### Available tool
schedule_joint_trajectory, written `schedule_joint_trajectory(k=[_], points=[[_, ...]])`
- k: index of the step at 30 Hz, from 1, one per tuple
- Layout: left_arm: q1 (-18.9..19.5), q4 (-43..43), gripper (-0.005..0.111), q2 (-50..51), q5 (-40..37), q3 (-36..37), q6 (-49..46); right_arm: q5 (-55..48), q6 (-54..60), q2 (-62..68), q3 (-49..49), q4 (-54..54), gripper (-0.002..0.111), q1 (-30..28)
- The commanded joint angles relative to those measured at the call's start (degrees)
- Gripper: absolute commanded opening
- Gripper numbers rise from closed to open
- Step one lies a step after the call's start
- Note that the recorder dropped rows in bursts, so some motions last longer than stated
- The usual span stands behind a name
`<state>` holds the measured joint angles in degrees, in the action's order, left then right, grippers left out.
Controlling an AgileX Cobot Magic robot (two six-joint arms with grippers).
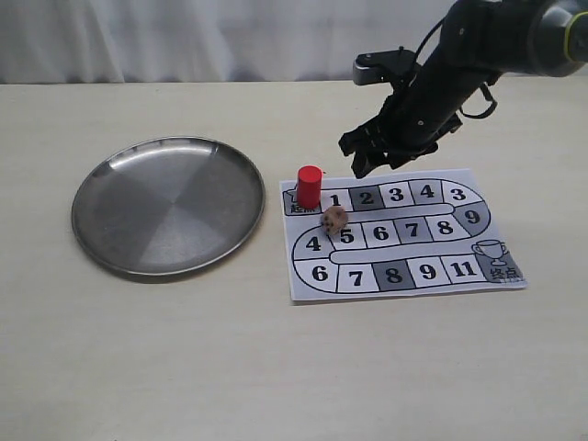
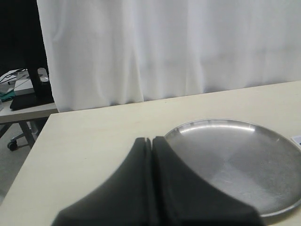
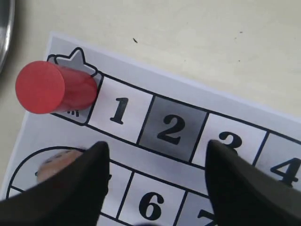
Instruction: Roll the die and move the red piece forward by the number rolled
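The red piece (image 1: 310, 186) (image 3: 54, 88) stands upright on the start square at the board's (image 1: 404, 276) far left corner. The tan die (image 1: 334, 219) is still rolling on the board between squares 4 and 5; in the right wrist view the die (image 3: 49, 165) is partly hidden behind one finger. My right gripper (image 1: 375, 154) (image 3: 155, 150) hangs open above the board's top row, empty, to the right of the red piece. My left gripper (image 2: 152, 140) is shut on nothing near the plate's edge and is out of the exterior view.
A round steel plate (image 1: 119, 179) (image 2: 244, 165) lies left of the paper board (image 3: 188, 94). A white curtain (image 2: 164, 47) hangs behind the table. Bare tabletop runs along the front.
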<state>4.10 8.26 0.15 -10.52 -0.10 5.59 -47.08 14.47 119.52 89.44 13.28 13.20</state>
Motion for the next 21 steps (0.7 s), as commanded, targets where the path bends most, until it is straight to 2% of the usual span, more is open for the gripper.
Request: schedule_joint_trajectory(k=[1, 11, 13, 17, 18, 21], points=[[0.19, -0.03, 0.000, -0.15, 0.55, 0.10, 0.05, 0.71, 0.03, -0.26, -0.24, -0.65, 0.057, -0.38], [0.19, -0.03, 0.000, -0.15, 0.55, 0.10, 0.05, 0.75, -0.76, -0.26, -0.24, -0.65, 0.056, -0.38], [0.19, -0.03, 0.000, -0.15, 0.55, 0.10, 0.05, -0.07, -0.75, -0.38, -0.13, -0.65, 0.047, -0.38], [0.19, -0.03, 0.000, -0.15, 0.55, 0.10, 0.05, -3.73, -0.75, -1.86, 0.88, -0.65, 0.010, -0.38], [0.19, -0.03, 0.000, -0.15, 0.55, 0.10, 0.05, -4.41, -0.97, -2.57, 1.14, -0.43, 0.005, -0.38], [0.19, -0.03, 0.000, -0.15, 0.55, 0.10, 0.05, -5.11, -0.70, -5.21, 1.14, 2.04, 0.004, -0.38]])
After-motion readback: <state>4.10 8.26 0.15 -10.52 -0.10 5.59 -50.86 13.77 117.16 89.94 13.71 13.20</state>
